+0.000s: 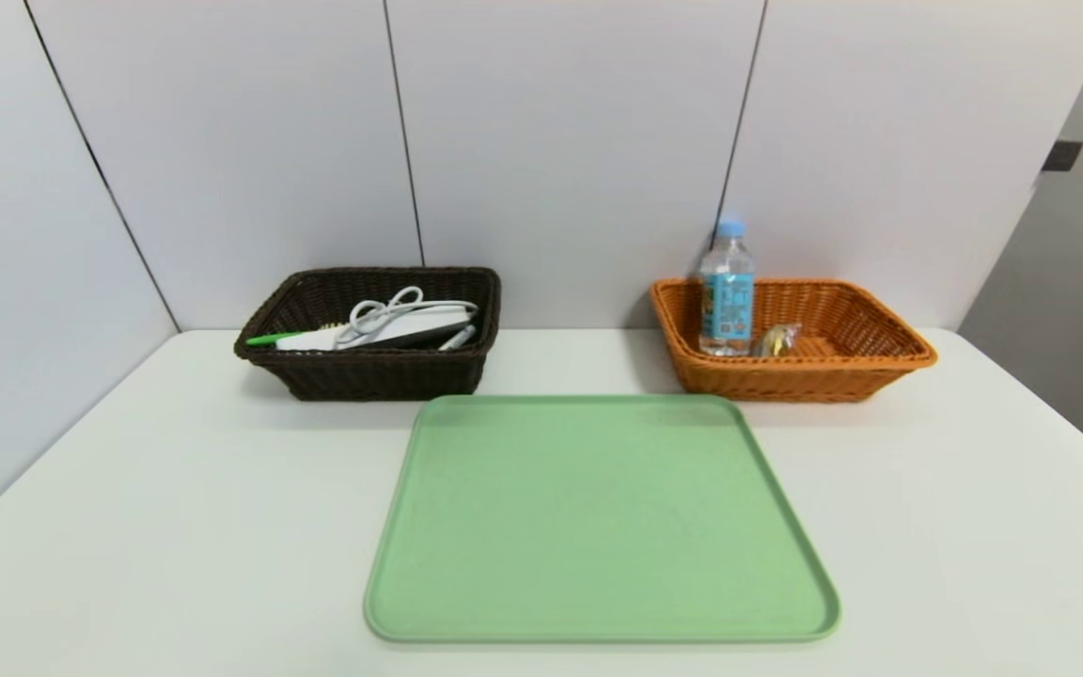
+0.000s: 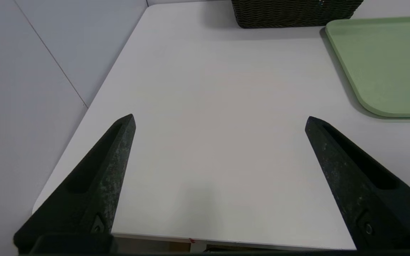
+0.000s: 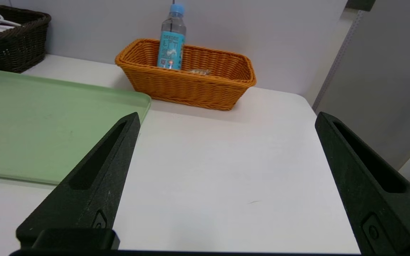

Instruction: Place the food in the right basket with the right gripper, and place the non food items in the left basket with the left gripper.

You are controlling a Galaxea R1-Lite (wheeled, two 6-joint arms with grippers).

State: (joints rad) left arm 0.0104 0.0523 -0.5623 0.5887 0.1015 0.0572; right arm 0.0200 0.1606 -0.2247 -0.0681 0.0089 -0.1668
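left end effector [image 2: 220,115], right end effector [image 3: 228,113]: spread, empty, over desk's near side | water bottle [image 1: 728,299]: upright, orange wicker basket's [image 1: 805,384] left end, grouped as food | power strip [image 1: 382,329]: dark basket [image 1: 382,378], non-food

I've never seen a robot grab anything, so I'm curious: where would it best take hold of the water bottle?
Probably by the part just under the blue cap, coming from above. The bottle stands upright in the orange-tan basket, its upper part clear above the rim, while its base sits down inside. The right gripper, open over the table, looks the likelier one.
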